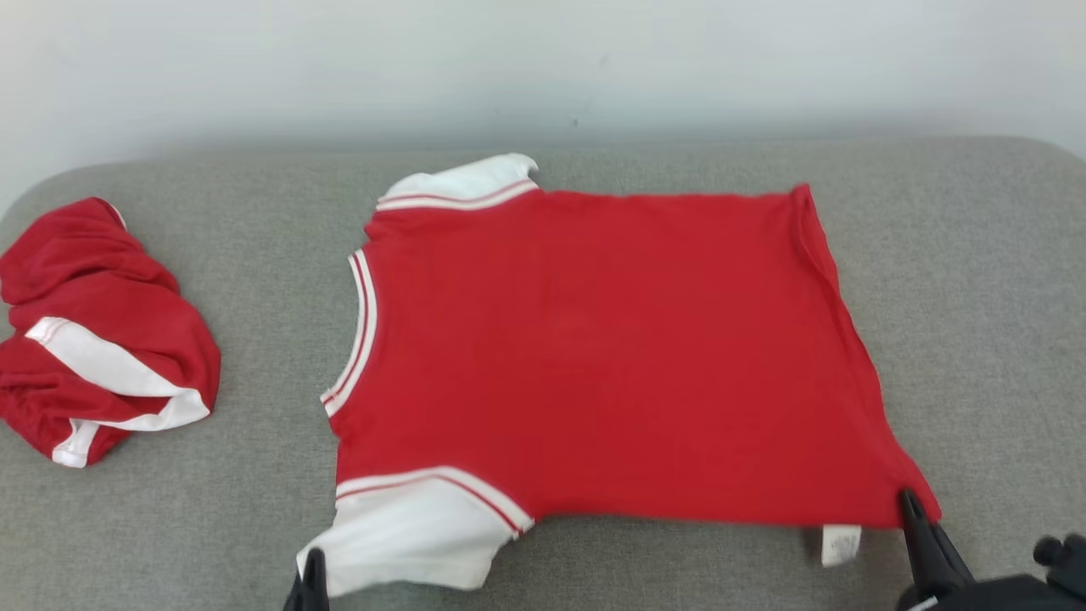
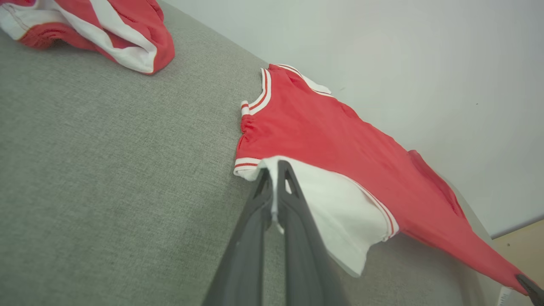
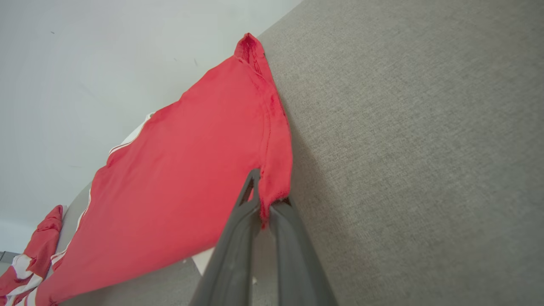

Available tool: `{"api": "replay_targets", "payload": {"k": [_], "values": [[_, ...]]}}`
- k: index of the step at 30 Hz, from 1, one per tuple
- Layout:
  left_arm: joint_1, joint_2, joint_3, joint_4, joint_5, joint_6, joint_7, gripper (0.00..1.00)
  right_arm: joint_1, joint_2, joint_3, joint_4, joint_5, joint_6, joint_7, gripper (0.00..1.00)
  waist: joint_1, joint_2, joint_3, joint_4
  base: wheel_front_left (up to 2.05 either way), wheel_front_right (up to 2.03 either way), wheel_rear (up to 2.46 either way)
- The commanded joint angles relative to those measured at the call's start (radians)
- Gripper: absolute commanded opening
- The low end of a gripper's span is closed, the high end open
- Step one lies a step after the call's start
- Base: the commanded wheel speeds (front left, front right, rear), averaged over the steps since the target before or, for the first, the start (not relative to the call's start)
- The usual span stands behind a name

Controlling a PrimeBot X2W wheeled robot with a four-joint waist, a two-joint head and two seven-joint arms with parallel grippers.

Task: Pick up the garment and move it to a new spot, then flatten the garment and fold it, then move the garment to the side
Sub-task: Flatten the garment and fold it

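The garment [image 1: 594,356] is a red T-shirt with white sleeves, spread flat on the grey cushion, collar to the left and hem to the right. My left gripper [image 1: 312,567] is shut on the near white sleeve [image 2: 335,208]; the left wrist view shows the sleeve's edge pinched between the fingers [image 2: 293,199]. At the near hem corner my right gripper [image 1: 909,502] is shut on the red fabric [image 3: 276,170], with the cloth bunched between its fingers [image 3: 242,225]. A white label [image 1: 840,543] hangs below that corner.
A second red and white garment [image 1: 93,339] lies crumpled at the cushion's far left. The grey cushion [image 1: 976,280] runs back to a pale wall [image 1: 543,68]. In the left wrist view a patch of pale wooden floor [image 2: 520,246] shows past the cushion's right end.
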Motion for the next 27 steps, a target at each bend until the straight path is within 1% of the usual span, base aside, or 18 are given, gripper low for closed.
{"api": "replay_targets", "payload": {"k": [1,6,10,16,19,23,27], "values": [[0.023,-0.005,0.001,0.005,0.016,-0.002,-0.003,0.0,0.035,0.009,-0.023,-0.022,-0.016,0.001,0.018,0.0,0.0002,0.0002,-0.024,0.009,0.0,0.0,0.0],[0.046,-0.005,-0.02,0.025,0.028,-0.014,-0.002,0.0,0.125,0.052,-0.093,-0.077,-0.042,0.001,0.081,0.0,0.0002,0.0002,-0.039,0.024,0.0,0.0,0.0],[0.036,0.007,-0.027,0.04,0.043,-0.017,-0.001,0.0,0.136,0.066,-0.103,-0.096,-0.058,0.001,0.105,0.0,0.0002,0.0002,-0.037,0.019,0.0,0.0,0.0],[-0.03,0.035,-0.027,0.06,0.073,-0.038,0.003,0.0,0.076,0.075,-0.074,-0.123,-0.069,0.001,0.151,0.0,0.0002,0.0002,-0.027,-0.008,0.0,0.0,0.0],[-0.08,0.049,-0.044,0.066,0.091,-0.05,0.02,0.0,0.038,0.077,-0.071,-0.115,-0.049,0.001,0.184,0.0,0.0002,0.0002,-0.021,-0.017,0.0,0.0,0.0],[-0.172,0.073,-0.055,0.091,0.113,-0.07,0.049,0.0,-0.021,0.078,-0.079,-0.09,-0.003,0.001,0.222,0.0,0.0002,0.0002,-0.006,-0.031,0.0,0.0,0.0],[-0.276,0.09,-0.05,0.146,0.122,-0.092,0.065,0.0,-0.093,0.078,-0.088,-0.047,0.027,0.001,0.245,0.0,0.0002,0.0002,0.014,-0.045,0.0,0.0,0.0]]}}
